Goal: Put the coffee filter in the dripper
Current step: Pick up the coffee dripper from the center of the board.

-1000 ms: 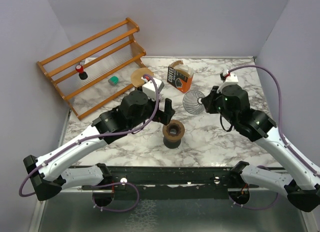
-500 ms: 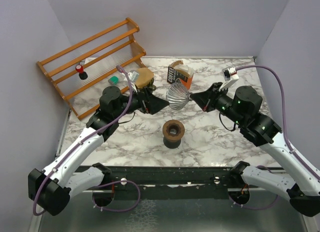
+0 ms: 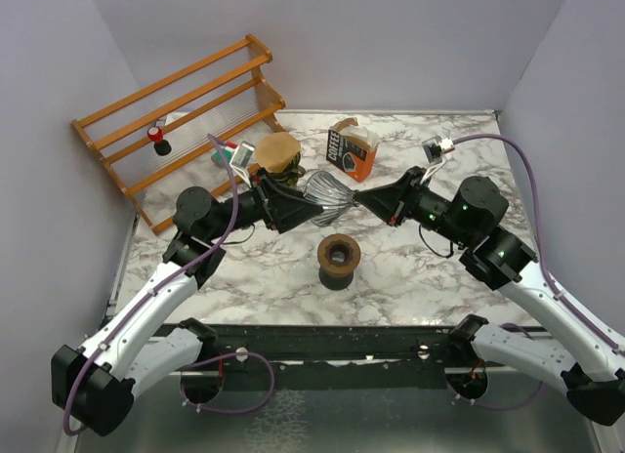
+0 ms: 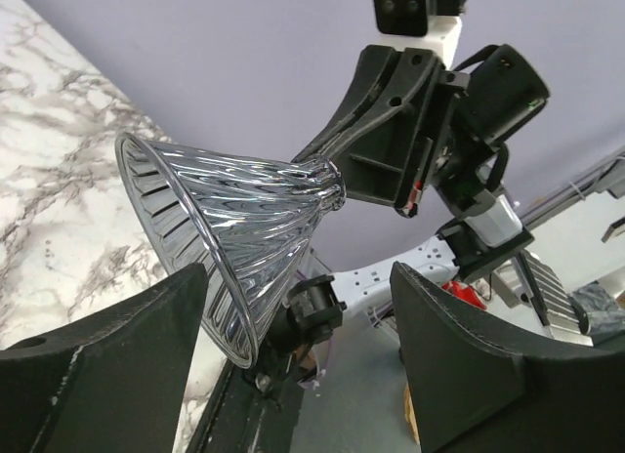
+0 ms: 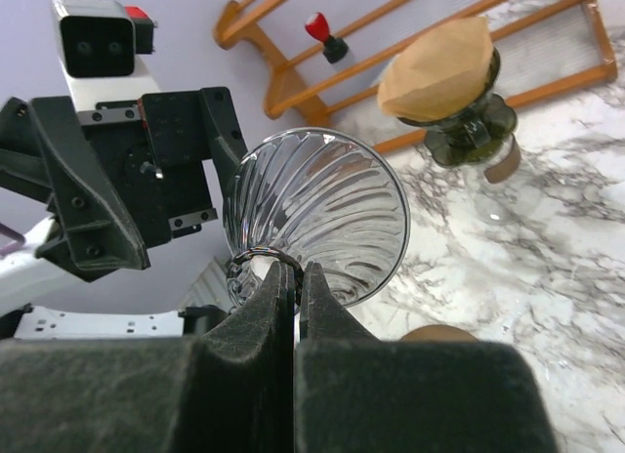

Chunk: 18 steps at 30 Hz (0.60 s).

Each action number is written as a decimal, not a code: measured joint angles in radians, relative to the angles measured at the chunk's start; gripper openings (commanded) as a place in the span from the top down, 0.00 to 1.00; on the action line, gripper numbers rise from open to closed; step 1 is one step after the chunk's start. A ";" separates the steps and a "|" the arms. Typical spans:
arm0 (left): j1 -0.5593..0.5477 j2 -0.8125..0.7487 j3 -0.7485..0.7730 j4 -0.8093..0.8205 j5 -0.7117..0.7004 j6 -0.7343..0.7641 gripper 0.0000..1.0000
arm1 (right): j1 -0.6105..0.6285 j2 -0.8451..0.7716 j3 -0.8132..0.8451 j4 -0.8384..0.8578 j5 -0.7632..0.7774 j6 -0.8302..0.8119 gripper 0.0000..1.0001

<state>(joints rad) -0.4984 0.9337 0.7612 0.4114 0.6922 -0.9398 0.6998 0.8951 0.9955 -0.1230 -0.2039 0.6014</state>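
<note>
Brown cup [image 3: 339,259] nearest, 1, mid-table [image 3: 410,277]. Above and behind it, 1 glass dripper [image 3: 327,191] in the air, lying sideways. R hand [image 3: 365,199] is clamped on its narrow end. L hand [image 3: 305,210] has fingers apart either side of the wide rim; contact unclear. Coffee filter [image 3: 278,149], 1 only, sits beyond L hand on dark carafe [image 5: 469,141]. Farther back: 1 coffee box [image 3: 351,148], 1 wooden rack [image 3: 172,84].

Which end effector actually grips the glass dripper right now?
The right end effector: it is pinched shut on the narrow base ring of the glass dripper. The left end effector stands open, one jaw to either side of the wide rim.
</note>
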 measured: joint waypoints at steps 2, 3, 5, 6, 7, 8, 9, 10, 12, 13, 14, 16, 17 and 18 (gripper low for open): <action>0.000 -0.011 -0.010 0.031 0.006 -0.013 0.30 | 0.000 -0.007 -0.012 0.034 -0.019 0.018 0.99; 0.000 -0.016 -0.013 0.046 0.010 -0.023 0.33 | 0.000 -0.010 -0.016 0.047 -0.026 0.026 0.99; 0.000 -0.022 -0.016 0.084 0.019 -0.037 0.39 | 0.000 -0.018 -0.025 0.079 -0.041 0.040 0.99; 0.000 -0.025 -0.018 0.100 0.023 -0.046 0.43 | 0.000 -0.022 -0.031 0.093 -0.049 0.050 0.99; 0.000 -0.027 -0.018 0.111 0.026 -0.051 0.46 | 0.000 -0.027 -0.036 0.108 -0.055 0.060 0.99; 0.000 -0.028 -0.018 0.126 0.029 -0.056 0.49 | 0.000 -0.032 -0.042 0.122 -0.061 0.066 0.99; 0.000 -0.029 -0.018 0.137 0.033 -0.062 0.51 | 0.000 -0.036 -0.048 0.136 -0.067 0.075 0.99; 0.000 -0.029 -0.018 0.147 0.036 -0.066 0.54 | 0.000 -0.040 -0.055 0.148 -0.074 0.082 0.99; 0.000 -0.030 -0.021 0.178 0.042 -0.082 0.59 | 0.000 -0.048 -0.064 0.166 -0.080 0.097 0.99; 0.000 -0.031 -0.024 0.191 0.045 -0.089 0.62 | 0.000 -0.052 -0.068 0.176 -0.083 0.103 0.99; 0.000 -0.031 -0.026 0.201 0.048 -0.095 0.66 | 0.000 -0.057 -0.073 0.184 -0.084 0.108 0.99; 0.000 -0.031 -0.033 0.227 0.053 -0.111 0.71 | 0.000 -0.068 -0.085 0.201 -0.087 0.117 0.99; 0.000 -0.031 -0.036 0.239 0.055 -0.119 0.73 | 0.000 -0.074 -0.092 0.209 -0.088 0.123 0.99; 0.000 -0.031 -0.040 0.251 0.058 -0.126 0.76 | 0.000 -0.081 -0.099 0.215 -0.089 0.128 0.99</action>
<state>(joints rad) -0.4984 0.9028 0.7216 0.6621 0.7502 -1.0660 0.7002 0.8143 0.8967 0.0921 -0.2924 0.7292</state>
